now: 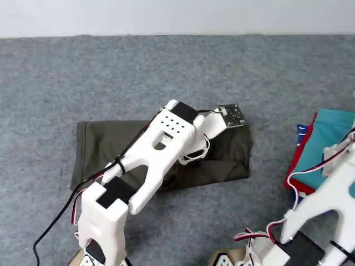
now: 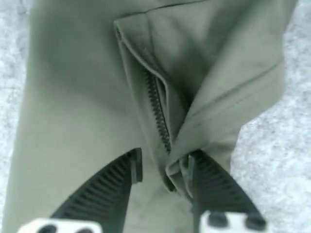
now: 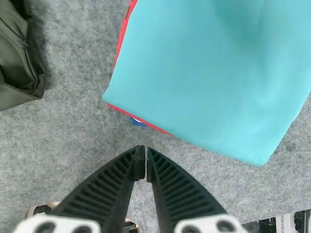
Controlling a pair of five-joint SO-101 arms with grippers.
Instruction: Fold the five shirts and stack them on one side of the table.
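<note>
Here, left claw (image 2: 163, 167) spread over creased olive shirt (image 2: 73, 97), right claw (image 3: 146, 158) clenched empty near smooth teal shirt (image 3: 214, 73)

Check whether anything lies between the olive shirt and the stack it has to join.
No object lies on the grey mat between the olive shirt and the teal-topped stack. The right gripper, shut, is right of that gap near the stack's edge and may need to clear.

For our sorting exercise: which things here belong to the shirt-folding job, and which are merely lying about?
Job: olive shirt, teal shirt atop red shirt, left gripper, right gripper.
Lying about: grey mat, black cable.
</note>
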